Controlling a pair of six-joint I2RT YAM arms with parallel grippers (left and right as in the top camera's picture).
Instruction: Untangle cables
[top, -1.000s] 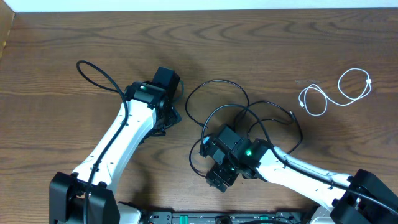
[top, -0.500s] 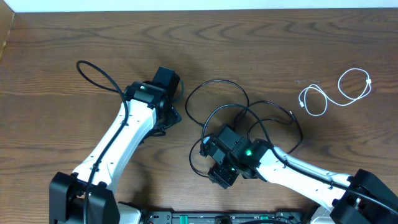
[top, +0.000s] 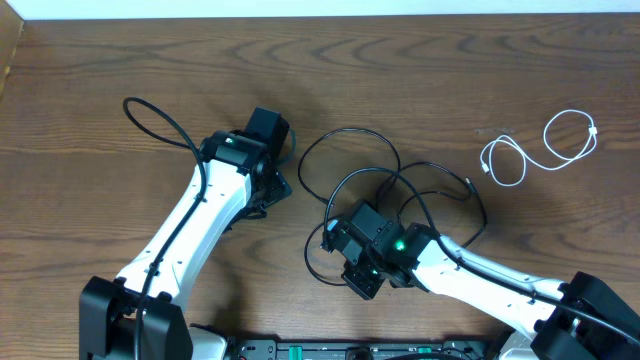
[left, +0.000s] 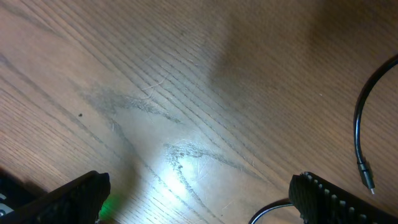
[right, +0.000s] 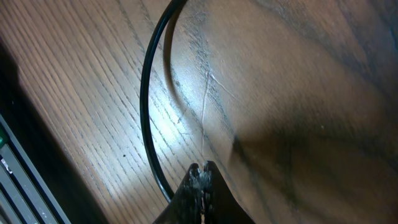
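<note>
Thin black cables (top: 372, 176) lie in overlapping loops at the table's middle. A white cable (top: 520, 160) lies apart from them at the right. My right gripper (top: 358, 280) points down at the near edge of the black loops. In the right wrist view the right gripper (right: 202, 167) is shut with its tips touching, and a black cable (right: 147, 106) curves along its left side and passes under the left finger, not between the tips. My left gripper (left: 199, 194) hangs open over bare wood. A black cable end with a plug (left: 365, 175) lies by its right finger (left: 323, 194).
A thick black arm wire (top: 160, 120) loops out from the left arm (top: 200, 215) at the upper left. The dark base rail (top: 360, 350) runs along the table's near edge, close to my right gripper.
My right gripper's jaws have closed from wide open to fully shut. Neither arm has visibly shifted, and the cables lie as before.
</note>
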